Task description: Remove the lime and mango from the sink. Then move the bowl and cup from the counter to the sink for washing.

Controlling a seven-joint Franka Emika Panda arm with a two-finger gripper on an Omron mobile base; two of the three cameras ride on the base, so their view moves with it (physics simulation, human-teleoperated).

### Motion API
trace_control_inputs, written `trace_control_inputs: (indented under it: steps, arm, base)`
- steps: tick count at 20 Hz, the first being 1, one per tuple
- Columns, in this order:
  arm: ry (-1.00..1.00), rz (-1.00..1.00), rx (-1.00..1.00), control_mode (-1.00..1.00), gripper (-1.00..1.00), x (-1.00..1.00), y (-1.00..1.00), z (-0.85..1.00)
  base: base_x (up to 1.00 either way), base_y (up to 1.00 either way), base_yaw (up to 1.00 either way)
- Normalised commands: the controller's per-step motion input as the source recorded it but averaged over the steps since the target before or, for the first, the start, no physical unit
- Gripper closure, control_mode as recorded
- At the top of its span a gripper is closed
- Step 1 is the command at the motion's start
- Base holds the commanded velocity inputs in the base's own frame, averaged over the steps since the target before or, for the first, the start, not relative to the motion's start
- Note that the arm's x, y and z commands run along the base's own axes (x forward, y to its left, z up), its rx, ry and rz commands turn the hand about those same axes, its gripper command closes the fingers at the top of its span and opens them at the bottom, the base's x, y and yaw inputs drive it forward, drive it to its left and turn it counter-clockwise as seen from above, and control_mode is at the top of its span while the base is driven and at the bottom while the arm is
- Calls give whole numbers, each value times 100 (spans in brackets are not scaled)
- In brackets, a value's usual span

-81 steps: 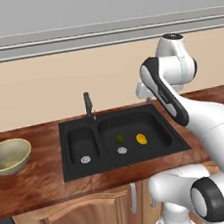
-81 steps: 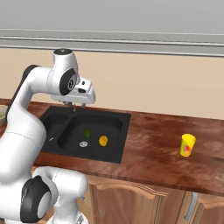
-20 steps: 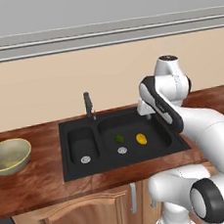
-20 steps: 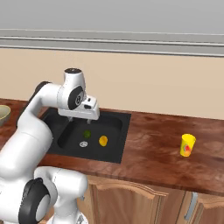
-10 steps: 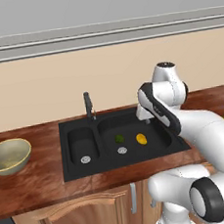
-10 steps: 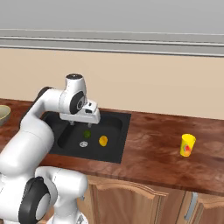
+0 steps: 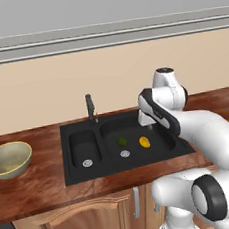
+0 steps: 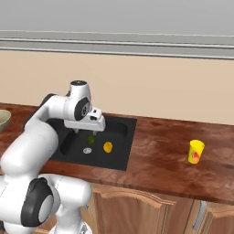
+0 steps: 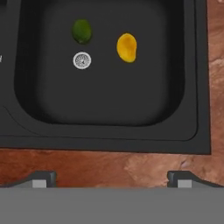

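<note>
Looking down the hand camera, I have the gripper (image 9: pixel 112 177) with its two tips spread wide apart, nothing between them, sitting over the counter (image 9: pixel 105 164) strip at the rim of the sink (image 9: pixel 199 87). From the base cameras I see the gripper (image 8: pixel 88 129) hanging above the large basin, near its front edge, clear of both fruits. Lime (image 9: pixel 82 31) and mango (image 9: pixel 126 47) both lie on the floor of the large basin, apart from each other, lime just beside the round silver drain (image 9: pixel 82 60). Left base view: lime (image 7: pixel 122 142) left of mango (image 7: pixel 145 142), drain just in front of the lime. Dark faucet (image 7: pixel 90 108) stands at the back rim between the basins. Bowl (image 7: pixel 9 159) sits upright on the counter, well left of the sink. Cup (image 8: pixel 196 151) stands upright on the counter well right of the sink, red mark facing the camera.
</note>
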Motion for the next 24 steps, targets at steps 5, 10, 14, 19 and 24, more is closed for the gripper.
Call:
trace_control_inputs:
  steps: [5,10,14,19,24]
  arm:
    - [5,0,-2,-100,-100,11,0,-15]
    - [6,0,-2,-100,-100,7,-4,-12]
    - [13,0,-1,-100,-100,9,-3,-8]
    - [1,0,0,-100,-100,9,-7,-13]
    - [-10,0,2,-100,-100,4,-5,-13]
  base:
    - [0,0,0]
    - [0,0,0]
    - [0,0,0]
    - [0,0,0]
    - [0,0,0]
